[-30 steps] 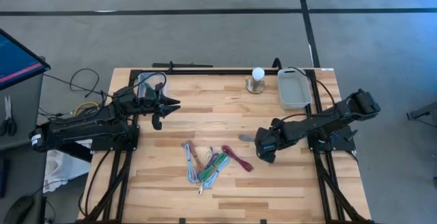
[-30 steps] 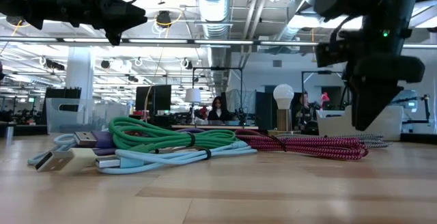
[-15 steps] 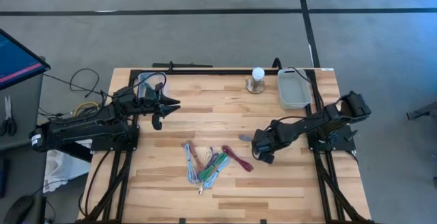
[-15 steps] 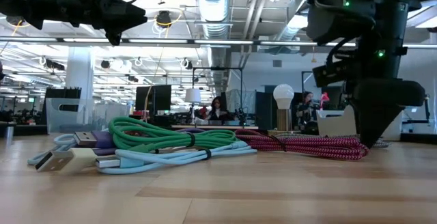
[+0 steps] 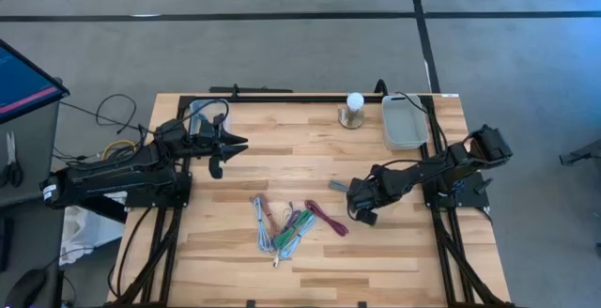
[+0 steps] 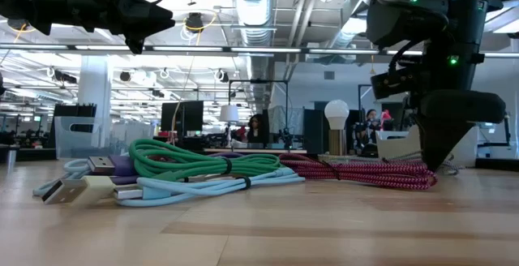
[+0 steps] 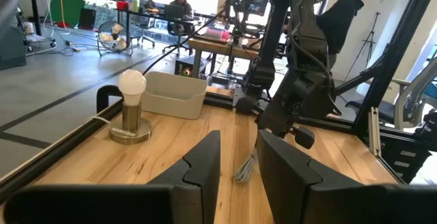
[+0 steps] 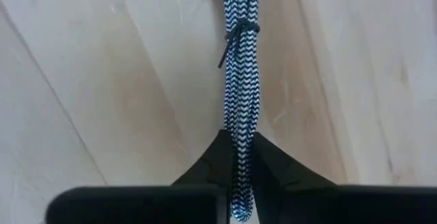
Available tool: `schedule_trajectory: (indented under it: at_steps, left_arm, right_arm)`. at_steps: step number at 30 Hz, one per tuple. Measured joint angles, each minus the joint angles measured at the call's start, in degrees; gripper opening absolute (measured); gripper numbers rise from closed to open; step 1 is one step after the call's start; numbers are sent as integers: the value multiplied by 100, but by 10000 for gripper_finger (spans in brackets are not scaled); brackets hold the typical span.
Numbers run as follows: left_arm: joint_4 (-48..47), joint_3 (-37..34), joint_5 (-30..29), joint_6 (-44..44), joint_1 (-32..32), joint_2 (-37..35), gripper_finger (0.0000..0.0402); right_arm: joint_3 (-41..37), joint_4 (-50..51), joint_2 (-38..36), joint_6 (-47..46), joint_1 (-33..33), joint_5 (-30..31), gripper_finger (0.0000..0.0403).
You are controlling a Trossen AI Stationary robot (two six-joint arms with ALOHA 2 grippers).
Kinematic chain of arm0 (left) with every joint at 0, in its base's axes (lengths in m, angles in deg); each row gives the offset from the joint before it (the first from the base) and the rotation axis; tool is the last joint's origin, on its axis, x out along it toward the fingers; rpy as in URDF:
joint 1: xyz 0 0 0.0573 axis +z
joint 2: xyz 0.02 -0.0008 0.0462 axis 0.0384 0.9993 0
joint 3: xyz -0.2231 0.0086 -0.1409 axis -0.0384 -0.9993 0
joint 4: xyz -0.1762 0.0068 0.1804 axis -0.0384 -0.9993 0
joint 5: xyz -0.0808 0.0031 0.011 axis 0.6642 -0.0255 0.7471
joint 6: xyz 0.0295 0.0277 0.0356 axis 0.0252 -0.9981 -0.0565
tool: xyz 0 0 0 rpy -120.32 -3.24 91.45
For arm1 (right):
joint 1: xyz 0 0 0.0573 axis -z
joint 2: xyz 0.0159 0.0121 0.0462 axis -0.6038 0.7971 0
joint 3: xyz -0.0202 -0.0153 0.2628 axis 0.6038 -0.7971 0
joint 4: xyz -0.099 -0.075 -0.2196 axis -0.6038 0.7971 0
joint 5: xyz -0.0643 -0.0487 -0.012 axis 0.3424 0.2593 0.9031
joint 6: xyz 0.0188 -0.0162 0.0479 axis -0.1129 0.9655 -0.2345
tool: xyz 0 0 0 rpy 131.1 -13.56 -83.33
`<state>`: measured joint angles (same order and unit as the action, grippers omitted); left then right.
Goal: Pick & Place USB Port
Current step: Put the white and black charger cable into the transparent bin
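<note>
Right gripper [image 8: 239, 166] down at table, fingers pinched on black-and-white braided cable [image 8: 240, 80], left gripper [image 5: 228, 148] hovering, partly open, empty

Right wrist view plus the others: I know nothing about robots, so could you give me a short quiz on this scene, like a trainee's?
1. True or false: the right gripper is shut on the black-and-white braided cable.
2. What sits beside the light bulb? A) a tray B) a mug C) a book
3. Fill in: the left gripper, holding nothing, is ____.

Key: 1 true; 2 A; 3 open.
</note>
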<state>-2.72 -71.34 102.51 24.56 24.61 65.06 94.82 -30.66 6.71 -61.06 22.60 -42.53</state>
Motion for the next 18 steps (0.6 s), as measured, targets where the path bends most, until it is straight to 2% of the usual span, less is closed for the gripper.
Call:
schedule_trajectory:
  at_steps: [12, 18]
  left_arm:
    - [51, 0, 0, 0, 0, 0, 97]
    - [204, 0, 0, 0, -1, 0, 97]
  right_arm:
    - [0, -110, -683, 313, 135, 767, 9]
    - [2, -1063, -1234, 1020, 336, 928, 9]
